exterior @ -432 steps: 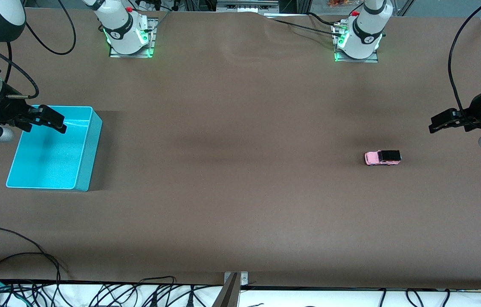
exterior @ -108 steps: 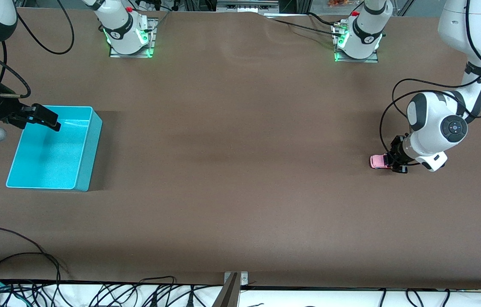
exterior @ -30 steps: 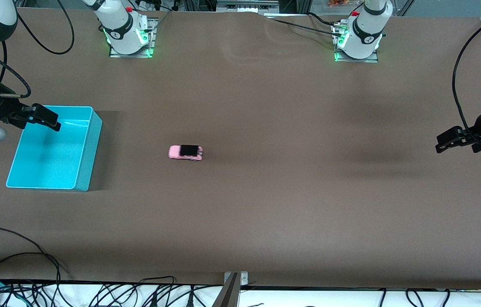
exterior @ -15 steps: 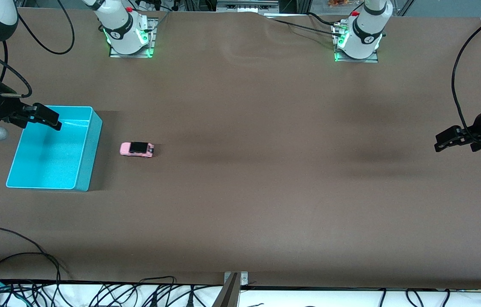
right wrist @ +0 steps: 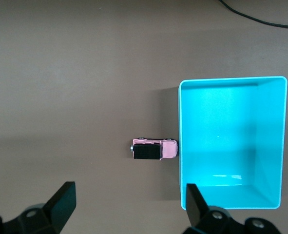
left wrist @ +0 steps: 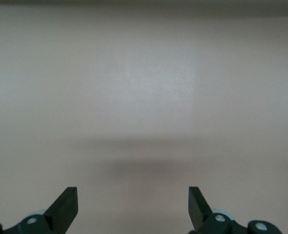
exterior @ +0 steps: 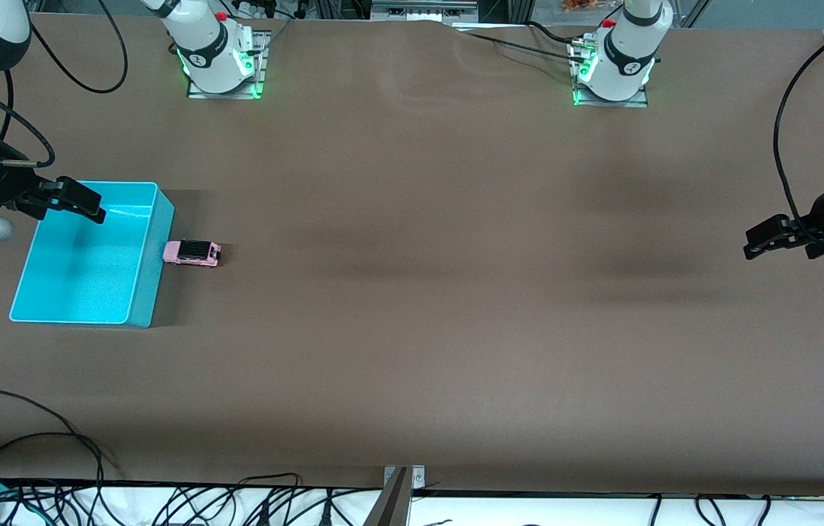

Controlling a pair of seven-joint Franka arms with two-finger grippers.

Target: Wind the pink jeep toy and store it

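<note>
The pink jeep toy (exterior: pixel 192 253) is sitting on the table (exterior: pixel 412 307), nose against the turquoise bin's (exterior: pixel 151 281) outer wall; the right gripper (exterior: pixel 77 202) is hanging spread over the bin; the left gripper (exterior: pixel 768 239) is waiting, spread, over its own table end.

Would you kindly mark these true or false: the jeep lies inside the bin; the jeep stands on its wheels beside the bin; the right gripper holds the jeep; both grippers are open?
1. The pink jeep toy lies inside the turquoise bin. False: it is on the table, right against the bin's outer wall.
2. The jeep stands upright on its wheels. True.
3. The right gripper holds the jeep. False: it hangs empty over the bin.
4. Both grippers are open. True: the left gripper waits open at its own end.
</note>
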